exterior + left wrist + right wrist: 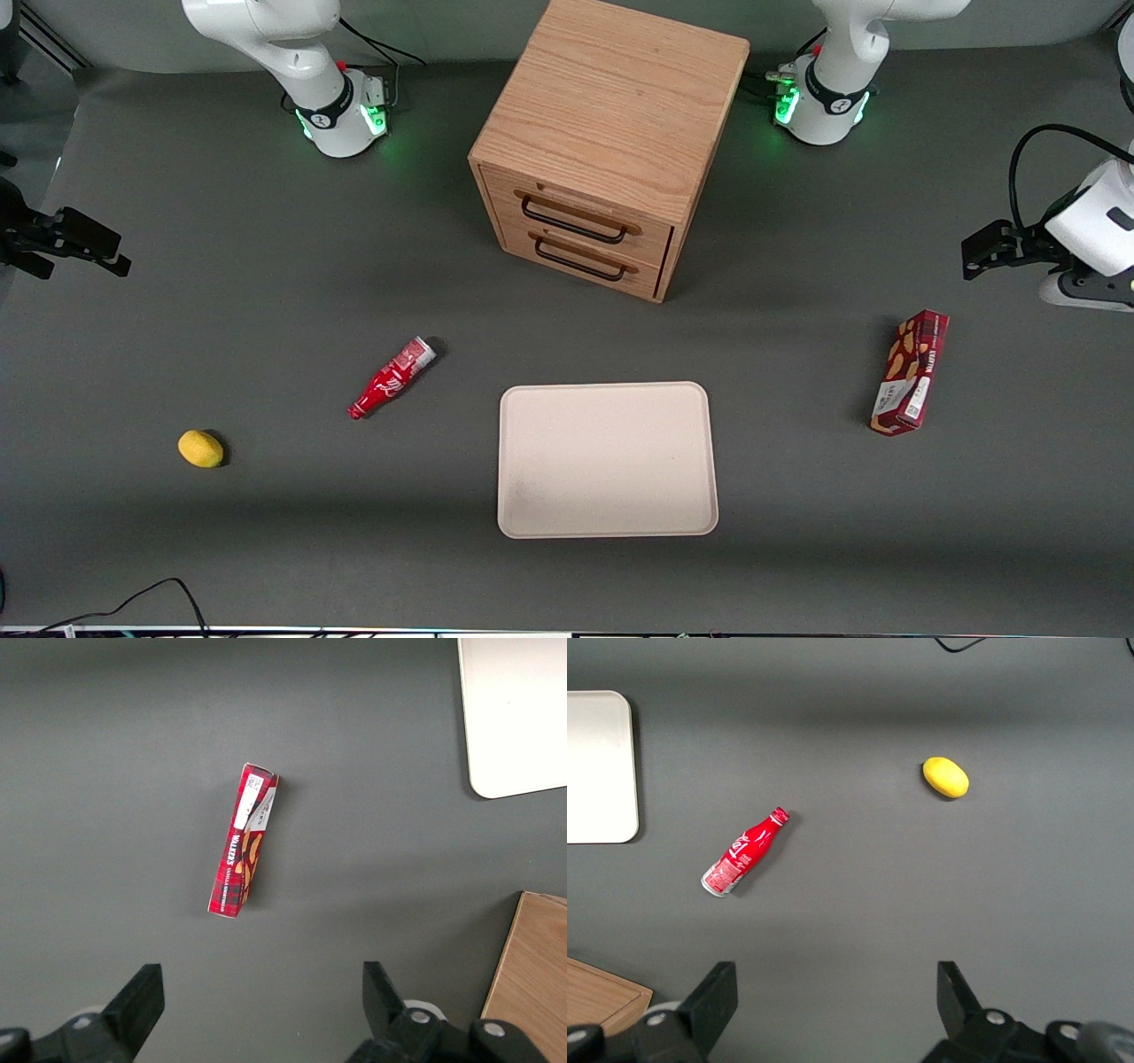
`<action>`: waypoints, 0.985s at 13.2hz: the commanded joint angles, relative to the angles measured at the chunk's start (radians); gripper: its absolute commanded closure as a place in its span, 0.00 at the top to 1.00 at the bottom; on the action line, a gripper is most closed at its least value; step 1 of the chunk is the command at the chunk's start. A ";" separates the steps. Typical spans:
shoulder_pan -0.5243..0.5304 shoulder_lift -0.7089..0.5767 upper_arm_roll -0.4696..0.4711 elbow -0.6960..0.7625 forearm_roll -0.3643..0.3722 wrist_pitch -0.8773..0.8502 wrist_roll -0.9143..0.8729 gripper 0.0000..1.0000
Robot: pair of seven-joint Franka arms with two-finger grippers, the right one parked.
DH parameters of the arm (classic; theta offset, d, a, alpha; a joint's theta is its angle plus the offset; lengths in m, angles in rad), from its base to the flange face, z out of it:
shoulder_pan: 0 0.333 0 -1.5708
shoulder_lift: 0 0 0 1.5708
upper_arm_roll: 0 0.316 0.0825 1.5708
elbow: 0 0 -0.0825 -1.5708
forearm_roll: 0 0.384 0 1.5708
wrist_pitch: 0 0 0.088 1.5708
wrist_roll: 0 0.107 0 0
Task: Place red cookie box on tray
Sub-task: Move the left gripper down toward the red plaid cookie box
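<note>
The red cookie box (pixel 910 372) lies flat on the grey table toward the working arm's end, long and slim, with tartan print and biscuit pictures. The left wrist view shows the same box (pixel 244 840) lying alone on the mat. The pale beige tray (pixel 607 459) sits near the table's middle with nothing on it, and one rounded corner of the tray (pixel 514 718) shows in the wrist view. My left gripper (pixel 982 252) hangs above the table, farther from the front camera than the box and apart from it. That gripper (pixel 263 1001) is open, with only bare mat between its fingers.
A wooden two-drawer cabinet (pixel 602 151) stands farther from the front camera than the tray. A small red bottle (pixel 391 378) and a yellow lemon (pixel 201 447) lie toward the parked arm's end. A black cable (pixel 133 602) loops at the table's near edge.
</note>
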 commanded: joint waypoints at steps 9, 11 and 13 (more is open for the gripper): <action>0.002 0.122 0.037 0.136 0.013 -0.088 0.122 1.00; 0.008 0.140 0.062 0.120 -0.002 -0.101 0.137 1.00; 0.011 0.142 0.094 0.062 -0.059 -0.064 0.140 1.00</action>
